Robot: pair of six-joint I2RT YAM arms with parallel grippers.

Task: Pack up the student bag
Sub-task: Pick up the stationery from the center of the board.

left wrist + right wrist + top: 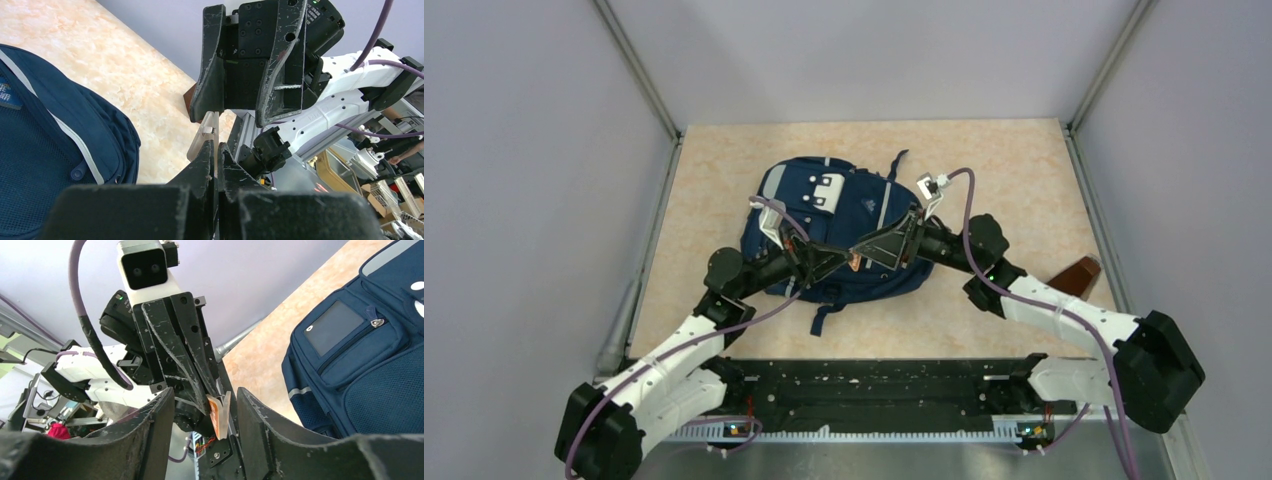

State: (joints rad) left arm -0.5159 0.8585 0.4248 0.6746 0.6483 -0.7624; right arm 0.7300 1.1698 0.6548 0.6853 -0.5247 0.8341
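We see the student bag (pixel 849 205) lying flat in the middle of the table (pixel 984 180), pockets up, its long axis running left to right across it. It lies directly under both pincers, which meet over its near half. The right gripper (pixel 206 395) is open, its jaws standing either side of a thin card (pixel 218 416) and seemingly clear of it. The left gripper (pixel 216 147) is clamped on that card, held on edge and pointing between the right jaws. We judge this a handover to the right arm.
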